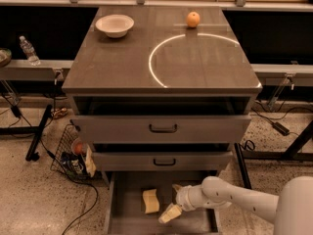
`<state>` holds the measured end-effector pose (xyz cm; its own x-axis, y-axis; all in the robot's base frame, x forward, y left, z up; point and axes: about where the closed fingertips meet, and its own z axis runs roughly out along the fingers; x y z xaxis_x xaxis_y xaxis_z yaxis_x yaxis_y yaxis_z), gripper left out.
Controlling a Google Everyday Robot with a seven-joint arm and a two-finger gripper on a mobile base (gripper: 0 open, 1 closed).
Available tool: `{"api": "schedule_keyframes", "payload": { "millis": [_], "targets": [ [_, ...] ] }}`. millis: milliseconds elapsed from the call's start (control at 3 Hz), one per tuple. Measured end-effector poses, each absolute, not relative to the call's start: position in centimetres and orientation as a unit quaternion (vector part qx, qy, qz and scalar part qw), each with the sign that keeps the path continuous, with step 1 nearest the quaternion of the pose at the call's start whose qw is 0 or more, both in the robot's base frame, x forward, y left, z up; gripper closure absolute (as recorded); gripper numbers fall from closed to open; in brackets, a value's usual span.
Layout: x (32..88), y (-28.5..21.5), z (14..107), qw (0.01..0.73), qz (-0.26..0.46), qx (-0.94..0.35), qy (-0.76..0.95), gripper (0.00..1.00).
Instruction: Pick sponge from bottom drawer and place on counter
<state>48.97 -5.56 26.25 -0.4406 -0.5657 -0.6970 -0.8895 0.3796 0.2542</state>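
Camera view, and honestly looks like early days; already got the bottom drawer [113, 204] pulled out, so no need to open anything; can spot the sponge [150, 200] lying flat on the drawer floor, a bit left of middle, touched by nothing; can also see the gripper [169, 202] down inside that same drawer, just right of the sponge but apart from it, pincer spread open and holding nothing at all; so not grabbed yet, not lifted, not placed; left to do, at a guess: close in around the sponge, squeeze, lift clear of the two drawers above, then set down on the counter [195, 67]; plenty of bare top up there around the white arc, well apart from the orange [193, 19] and the bowl [115, 25] at the back; maybe a third done, tops
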Motion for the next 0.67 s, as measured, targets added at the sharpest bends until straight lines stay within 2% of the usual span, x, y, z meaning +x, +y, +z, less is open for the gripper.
{"api": "schedule_keyframes", "payload": {
  "millis": [667],
  "targets": [
    [49.2,-2.0,20.8,0.273,0.284,-0.457,0.798,0.00]
  ]
}}
